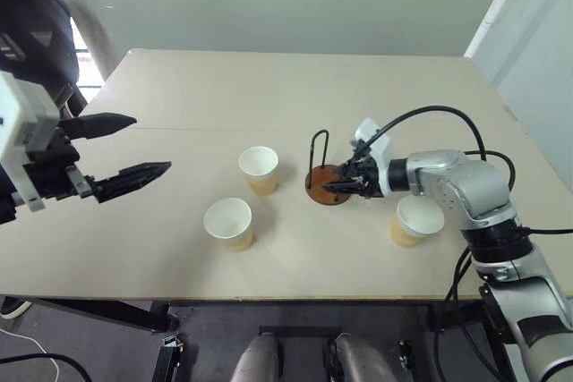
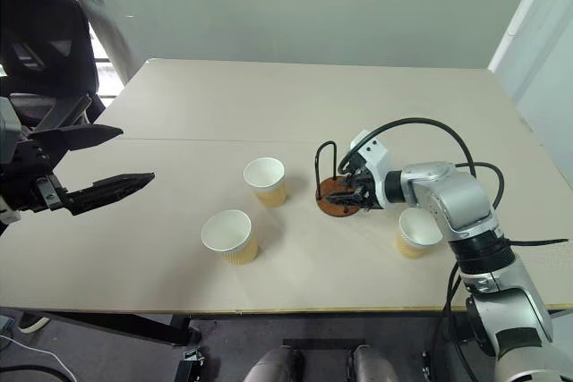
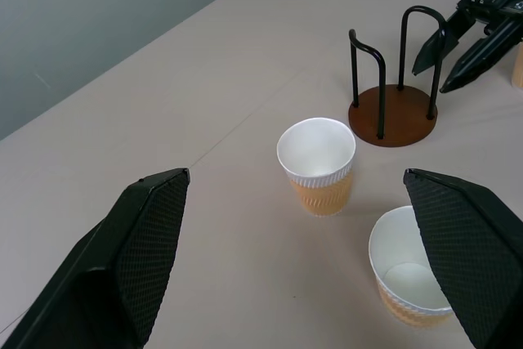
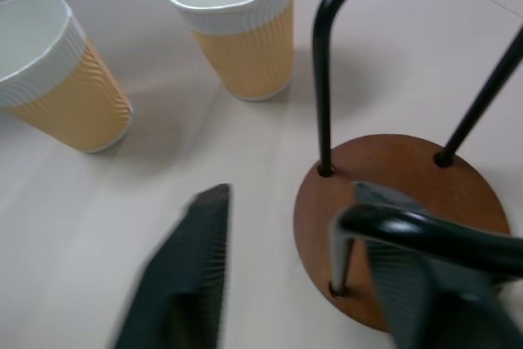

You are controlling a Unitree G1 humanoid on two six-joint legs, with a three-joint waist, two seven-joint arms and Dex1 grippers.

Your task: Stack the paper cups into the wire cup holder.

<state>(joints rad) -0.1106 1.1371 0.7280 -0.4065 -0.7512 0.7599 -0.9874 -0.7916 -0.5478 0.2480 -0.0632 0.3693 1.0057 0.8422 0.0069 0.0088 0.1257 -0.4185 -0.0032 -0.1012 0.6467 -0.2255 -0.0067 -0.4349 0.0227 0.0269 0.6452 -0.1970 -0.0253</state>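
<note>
- Wide beige table, a thin seam running across it; grey wall behind, a dark chair at the far left corner.
- Wire cup holder, a round reddish-brown wooden disc with thin black wire loops standing upright, sits near the table's middle, slightly toward the robot's right. No cup in it.
- Three small paper cups, white rims and insides, tan-yellow ribbed lower walls, all upright and apart from each other.
- First cup stands just left of the holder, not touching it.
- Second cup is nearer the robot and further left, near the first.
- Third cup stands right of the holder, partly under the silver right forearm; the arm crosses above it.
- Black cable loops over the right wrist, above the holder.
- Right gripper, two black fingers, is down at the holder's right side, over the disc edge. Fingers part-way apart, straddling one wire loop in the right wrist view; whether they press on the wire I cannot tell. It holds no cup.
- Left gripper hangs above the table's left part, well apart from the cups. Its fingers stand wide apart, nothing between them, touching nothing.
</note>
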